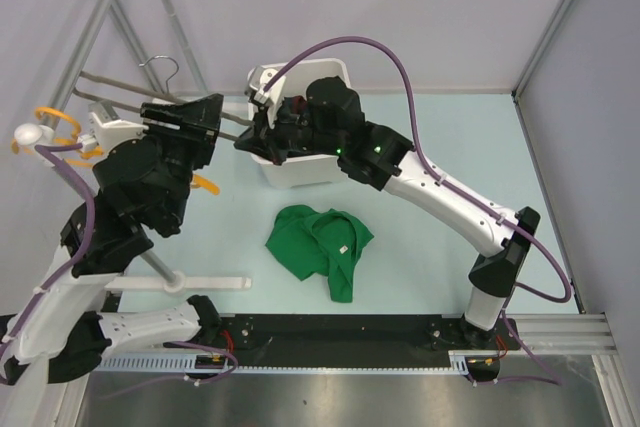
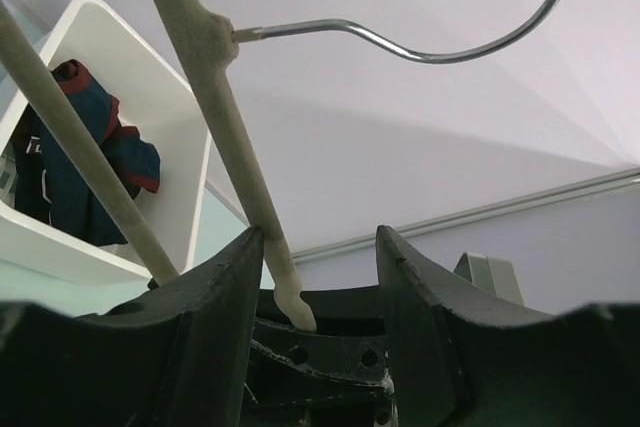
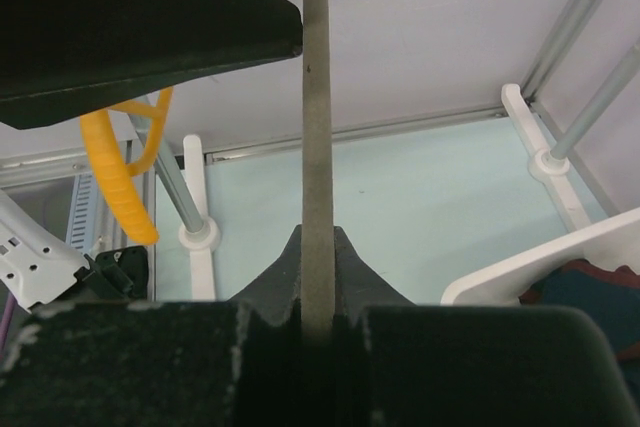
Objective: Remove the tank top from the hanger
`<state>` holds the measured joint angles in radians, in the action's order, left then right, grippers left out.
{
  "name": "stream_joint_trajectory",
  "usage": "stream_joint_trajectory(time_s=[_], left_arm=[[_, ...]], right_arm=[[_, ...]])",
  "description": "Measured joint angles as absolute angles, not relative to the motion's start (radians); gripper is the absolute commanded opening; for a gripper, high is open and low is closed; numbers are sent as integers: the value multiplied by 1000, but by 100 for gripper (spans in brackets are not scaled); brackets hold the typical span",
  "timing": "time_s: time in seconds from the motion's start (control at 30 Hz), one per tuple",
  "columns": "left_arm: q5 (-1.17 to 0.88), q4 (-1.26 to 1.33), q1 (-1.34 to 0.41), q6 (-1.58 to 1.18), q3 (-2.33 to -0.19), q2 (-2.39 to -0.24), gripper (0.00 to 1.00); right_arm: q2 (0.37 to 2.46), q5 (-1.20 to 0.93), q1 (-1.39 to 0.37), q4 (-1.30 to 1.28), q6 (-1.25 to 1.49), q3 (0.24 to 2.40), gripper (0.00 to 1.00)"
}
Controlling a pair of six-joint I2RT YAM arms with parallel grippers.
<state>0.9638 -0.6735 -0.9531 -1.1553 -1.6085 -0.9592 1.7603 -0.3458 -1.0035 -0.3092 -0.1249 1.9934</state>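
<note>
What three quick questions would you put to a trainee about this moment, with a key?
1. True or false: the tank top hangs on the hanger.
2. Where is the navy garment? A: in the white bin. B: flat on the table. C: on the orange hanger.
3. Which arm's fingers are shut on the hanger's bar?

Key:
1. False. It lies crumpled on the table, and the hanger is bare.
2. A.
3. The right fingers.
</note>
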Motion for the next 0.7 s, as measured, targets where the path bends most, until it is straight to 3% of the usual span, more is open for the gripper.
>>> stream_joint_trajectory(time_s=[0.3, 0.4, 0.57, 0.6, 0.67, 0.7], left_arm=[[970, -659, -951, -1184, -1562, -966, 49], [973, -649, -945, -1189, -1537, -963, 41], [968, -611, -928, -1194, -1508, -962, 16], [965, -601, -927, -1201, -1504, -960, 4], [965, -578, -926, -1233, -1495, -957, 0], [966, -567, -925, -1253, -1491, -957, 0]], right_arm=[[1753, -358, -1001, -316, -125, 1990, 0], [1746, -361, -1007, -324, -128, 1989, 0], [1742, -360, -1015, -333, -132, 1989, 0], [1742, -360, -1015, -333, -133, 1988, 0], [1742, -357, -1015, -334, -133, 1988, 0], [1742, -354, -1015, -331, -133, 1988, 11]])
